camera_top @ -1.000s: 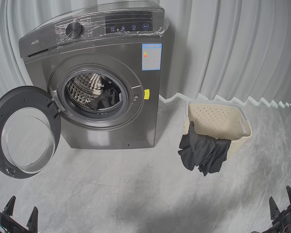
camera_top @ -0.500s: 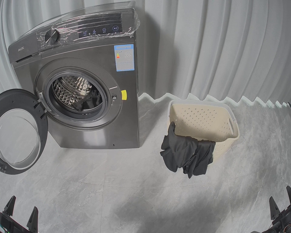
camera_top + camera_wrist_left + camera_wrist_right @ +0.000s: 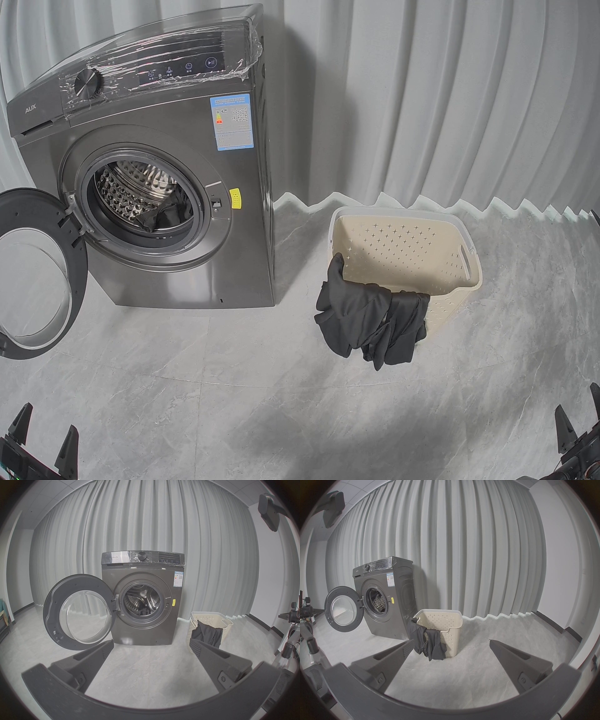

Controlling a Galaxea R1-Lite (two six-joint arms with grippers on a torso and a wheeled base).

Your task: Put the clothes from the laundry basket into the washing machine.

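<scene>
Both grippers are empty with their jaws spread wide. The left gripper is at the near left and the right gripper at the near right, both high over the floor and well apart from the work.

The washing machine stands at the far left with its door swung fully open to the left, so the drum is exposed. The laundry basket sits near it on the right, in front of the curtain.

A dark bundle of clothes is draped over the basket's near-left rim and hangs down outside it. The rest of the basket looks bare. A smaller dark garment lies low in the drum.

The task looks partly done: one load is in, and the draped bundle is not yet moved. I cannot tell whether it is one piece or several.
</scene>
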